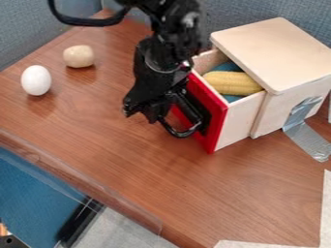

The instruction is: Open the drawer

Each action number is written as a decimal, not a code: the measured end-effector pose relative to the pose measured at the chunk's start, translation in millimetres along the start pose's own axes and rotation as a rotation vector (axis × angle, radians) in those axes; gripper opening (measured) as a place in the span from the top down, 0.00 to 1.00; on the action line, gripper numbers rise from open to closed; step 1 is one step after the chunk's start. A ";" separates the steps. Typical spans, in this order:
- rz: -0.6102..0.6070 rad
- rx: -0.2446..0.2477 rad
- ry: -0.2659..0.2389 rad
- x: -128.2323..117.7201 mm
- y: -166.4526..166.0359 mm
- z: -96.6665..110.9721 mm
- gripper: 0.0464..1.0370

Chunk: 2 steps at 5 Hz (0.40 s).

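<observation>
Tabletop (pixel 161 193), gripper (pixel 142 114) beside open red-fronted drawer (pixel 216 112).

My gripper (pixel 146 112) is black, the drawer front (pixel 211 102) is red, the corn cob (pixel 233 83) yellow, the table (pixel 188 186) brown with wood grain.

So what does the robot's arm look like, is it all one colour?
Nearly! The arm is black, with chunky, bumpy joints and a few pale, shiny spots. A thick black loop, maybe a cable, curves out beside it. The gripper is black too, with an angular shape.
</observation>
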<state>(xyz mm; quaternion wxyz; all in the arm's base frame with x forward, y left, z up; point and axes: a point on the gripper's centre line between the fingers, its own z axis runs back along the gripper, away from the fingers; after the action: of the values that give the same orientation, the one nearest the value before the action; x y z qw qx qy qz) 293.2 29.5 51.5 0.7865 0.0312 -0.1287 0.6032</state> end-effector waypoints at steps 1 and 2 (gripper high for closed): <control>-0.008 0.024 0.020 3.9 8.8 -0.3 0.93; -0.015 0.030 0.031 6.5 11.4 -0.3 0.93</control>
<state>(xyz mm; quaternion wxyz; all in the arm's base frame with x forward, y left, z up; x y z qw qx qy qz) 283.9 38.8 51.6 0.7923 0.0348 -0.1070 0.5996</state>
